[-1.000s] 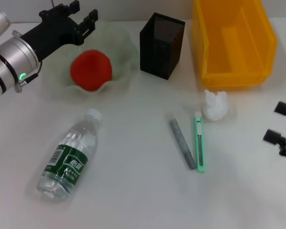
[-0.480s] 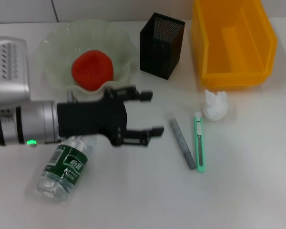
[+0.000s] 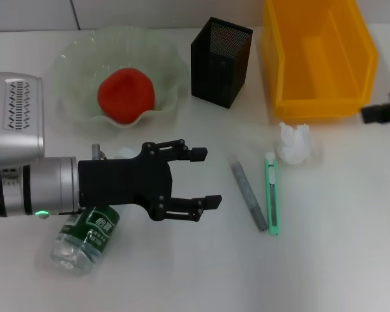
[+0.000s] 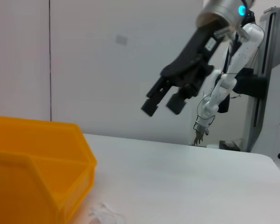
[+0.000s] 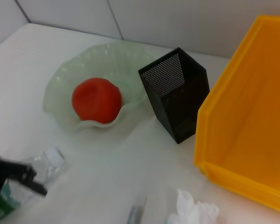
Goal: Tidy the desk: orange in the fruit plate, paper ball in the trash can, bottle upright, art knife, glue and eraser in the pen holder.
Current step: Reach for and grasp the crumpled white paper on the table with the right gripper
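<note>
Left end effector (image 3: 194,177) reaches level over the bottle (image 3: 84,234), released; right end effector's (image 3: 381,112) state unclear.

On the desk (image 3: 351,260): 1 orange (image 3: 125,96), 1 fruit plate (image 3: 166,62), 1 pen holder (image 3: 220,62), 1 trash can (image 3: 318,55), 1 paper ball (image 3: 293,143), 1 art knife (image 3: 272,195), 1 grey stick (image 3: 248,195), 1 bottle (image 3: 84,234) (lying down, partly hidden). 2 grippers: left gripper (image 3: 198,179), right gripper (image 3: 380,112).

orange (image 3: 125,96) in fruit plate (image 3: 71,62), pen holder (image 3: 220,62) right.
</note>
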